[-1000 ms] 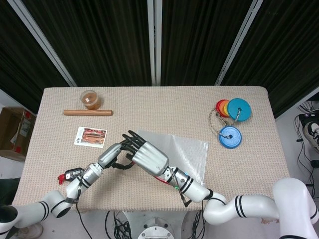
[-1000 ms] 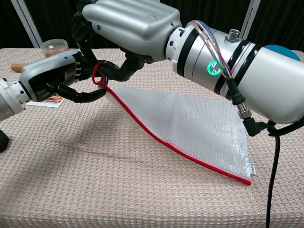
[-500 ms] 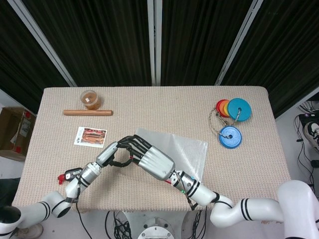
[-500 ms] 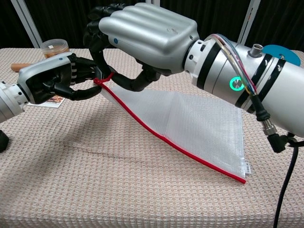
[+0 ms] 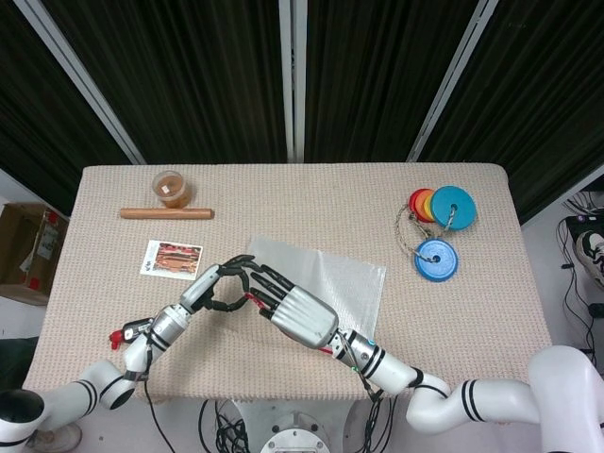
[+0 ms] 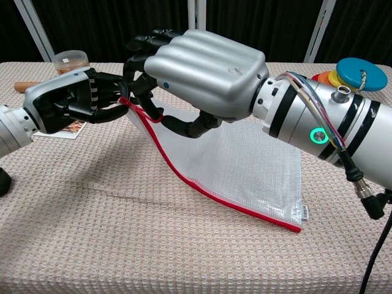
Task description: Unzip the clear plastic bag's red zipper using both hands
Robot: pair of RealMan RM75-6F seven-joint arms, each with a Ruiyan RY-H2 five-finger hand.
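Since the earlier frame, the right hand (image 6: 202,76) had been drawn back toward the robot along the red zipper (image 6: 202,184), and the clear plastic bag (image 6: 245,165) had been dragged slightly to the left, its far corner shifted on the surface (image 6: 92,245). The bag's left corner was lifted off the surface, the opposite edge resting flat, presumably so that the zipper line was kept taut for sliding. That raised corner was pinched by the left hand (image 6: 67,101), fingers curled shut around the red end as an anchor. Just beside the left hand, the right hand's fingers were curled around a red loop, apparently the pull; whether it was firmly gripped could not be told for certain. Well beyond the bag, a jar (image 5: 171,187), a wooden stick (image 5: 166,213), a card (image 5: 172,260) and coloured discs (image 5: 438,226) were left untouched.
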